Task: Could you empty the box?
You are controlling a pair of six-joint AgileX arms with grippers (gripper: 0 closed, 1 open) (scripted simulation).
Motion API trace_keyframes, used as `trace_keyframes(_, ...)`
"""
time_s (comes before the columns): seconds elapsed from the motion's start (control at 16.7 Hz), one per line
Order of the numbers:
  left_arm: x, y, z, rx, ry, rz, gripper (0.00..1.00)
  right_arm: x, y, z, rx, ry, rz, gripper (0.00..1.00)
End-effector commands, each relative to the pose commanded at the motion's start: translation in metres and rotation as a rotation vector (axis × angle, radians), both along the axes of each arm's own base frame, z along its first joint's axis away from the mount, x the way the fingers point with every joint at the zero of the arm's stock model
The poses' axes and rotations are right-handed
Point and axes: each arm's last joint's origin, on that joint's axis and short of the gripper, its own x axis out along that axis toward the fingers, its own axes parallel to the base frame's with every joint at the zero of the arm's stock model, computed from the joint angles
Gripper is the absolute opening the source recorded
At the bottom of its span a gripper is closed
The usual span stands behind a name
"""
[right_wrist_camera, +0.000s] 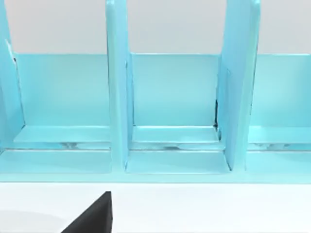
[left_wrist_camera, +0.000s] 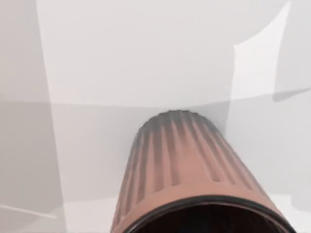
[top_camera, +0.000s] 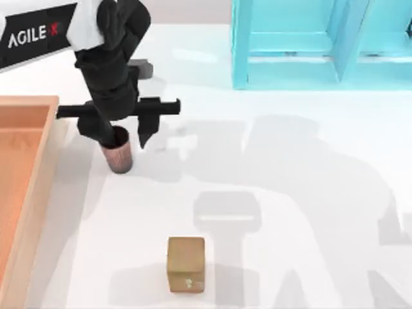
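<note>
My left gripper (top_camera: 122, 132) is out over the white table (top_camera: 290, 193) just to the right of the box (top_camera: 26, 187), and it is open around a ribbed, reddish-brown cup (top_camera: 118, 154) that stands upright at its tip; in the left wrist view the cup (left_wrist_camera: 184, 179) fills the foreground with its dark rim nearest the camera, its ribbed wall running away from me toward the bare tabletop. The box lies along the left edge of the table, its tan wall just beside the cup and its orange-brown floor bare in the part I can see (the rest runs off the edge of the top view). So the relation that matters is plain: the box is to the left of my tool, the cup is already outside its wall, and the cup's long axis is near vertical, its base on the table. I judge the next step to be backing my open gripper away from it, with care not to tip it against the wall. A small brown cube (top_camera: 187, 264) sits well apart, toward the near edge. My right arm is parked facing the turquoise shelf unit (right_wrist_camera: 170, 111) at the far right; I cannot tell its grip.
</note>
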Motion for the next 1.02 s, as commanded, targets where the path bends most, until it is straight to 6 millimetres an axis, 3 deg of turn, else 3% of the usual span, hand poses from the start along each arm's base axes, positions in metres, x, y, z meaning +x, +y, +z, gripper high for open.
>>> trace_keyframes(0.18,0.0,0.0,0.0,0.0,0.0,0.0,0.98,0.0,0.0,0.0,0.0,0.0,0.0,1.0)
trace_keyframes(0.24,0.0,0.0,0.0,0.0,0.0,0.0,1.0,0.0,0.0,0.0,0.0,0.0,0.0,1.0)
trace_keyframes(0.78,0.0,-0.001,0.001,0.0,0.0,-0.001,1.0,0.0,0.0,0.0,0.0,0.0,0.0,1.0)
trace_keyframes(1.02,0.004,-0.003,0.024,0.001,0.004,-0.001,1.0,0.0,0.0,0.0,0.0,0.0,0.0,1.0)
